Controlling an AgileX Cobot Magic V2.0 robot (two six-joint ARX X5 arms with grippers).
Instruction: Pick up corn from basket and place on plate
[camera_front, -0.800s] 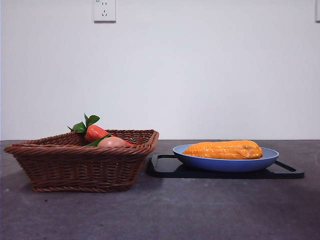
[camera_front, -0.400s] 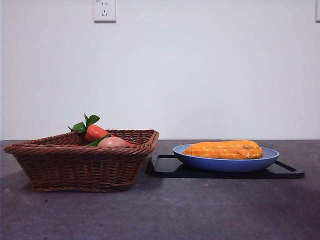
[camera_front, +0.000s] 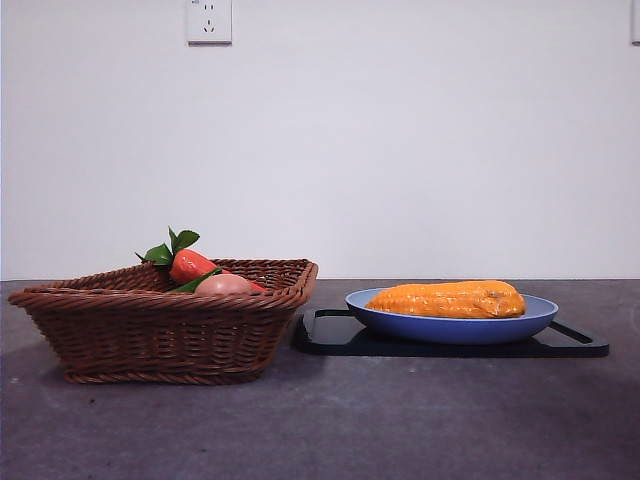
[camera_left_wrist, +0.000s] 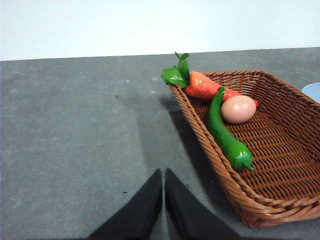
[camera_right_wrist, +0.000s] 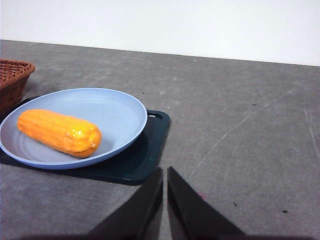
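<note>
On the light-blue plate (camera_front: 450, 325) we find the corn (camera_front: 447, 299), lying lengthwise across its shallow bowl, and the plate itself rests on a flat black tray (camera_front: 570, 343) on the grey table (camera_front: 330, 420). From the right wrist view we see the same cob (camera_right_wrist: 59, 132) set toward one side of the plate (camera_right_wrist: 117, 112), with the tray's corner (camera_right_wrist: 150, 150) showing past the rim. Our right gripper (camera_right_wrist: 165, 175) hangs above bare table just beside the tray, its two black jaws pressed together and holding nothing. Beside the tray stands the wicker basket (camera_front: 160, 330), close to it but apart. In it we count a red-orange carrot (camera_left_wrist: 205, 86) with green leaves leaning on the rim, a round pinkish-tan piece (camera_left_wrist: 238, 109), and a green pepper (camera_left_wrist: 225, 135) (mostly hidden behind the basket wall in the front view). Our left gripper (camera_left_wrist: 164, 176) hovers over the table just outside the basket (camera_left_wrist: 280, 150), jaws likewise closed on nothing.
</note>
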